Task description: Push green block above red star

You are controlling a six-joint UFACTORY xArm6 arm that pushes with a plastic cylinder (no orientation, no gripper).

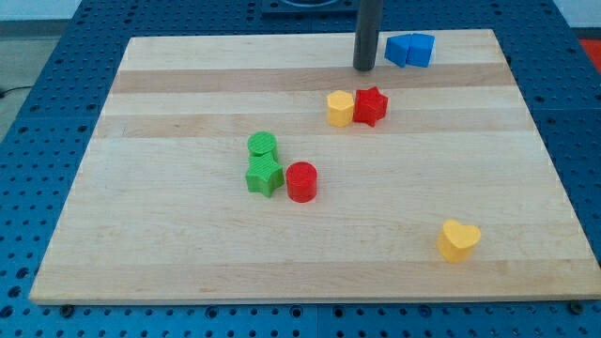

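Note:
The red star lies in the upper middle of the wooden board, touching a yellow hexagonal block on its left. Two green blocks sit near the board's centre: a green cylinder and, just below and touching it, a green star. My tip stands near the view's top edge, just above the red star and well up and to the right of the green blocks. It touches no block.
A red cylinder touches the green star's right side. Two blue blocks lie right of my tip at the top. A yellow heart lies at the lower right.

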